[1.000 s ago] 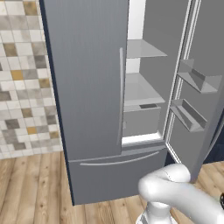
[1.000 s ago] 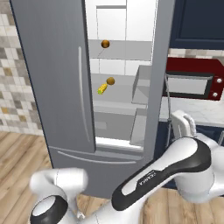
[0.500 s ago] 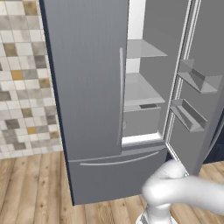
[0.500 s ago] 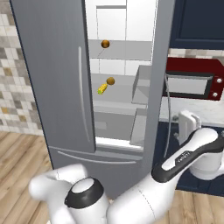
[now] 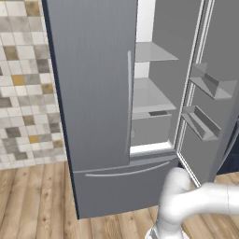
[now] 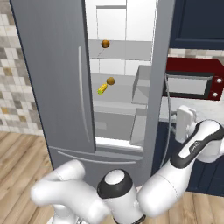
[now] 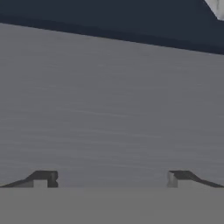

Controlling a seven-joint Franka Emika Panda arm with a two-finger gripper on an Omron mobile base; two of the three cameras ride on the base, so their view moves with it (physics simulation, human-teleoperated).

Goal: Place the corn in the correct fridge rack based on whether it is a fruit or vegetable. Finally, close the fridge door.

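The corn (image 6: 102,89) already lies on the fridge rack (image 6: 118,95) beside a brown ball (image 6: 110,81); it looks light, stiff and prone to rolling. Your hand (image 7: 109,178) is spread apart, empty, facing the fridge door (image 7: 109,105), which likely swings with a flat push near its free edge.

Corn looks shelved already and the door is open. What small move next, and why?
Probably press the open gripper against the grey fridge door to start swinging it shut: the corn already lies on the fridge rack, and the hand faces the door panel closely with nothing held.
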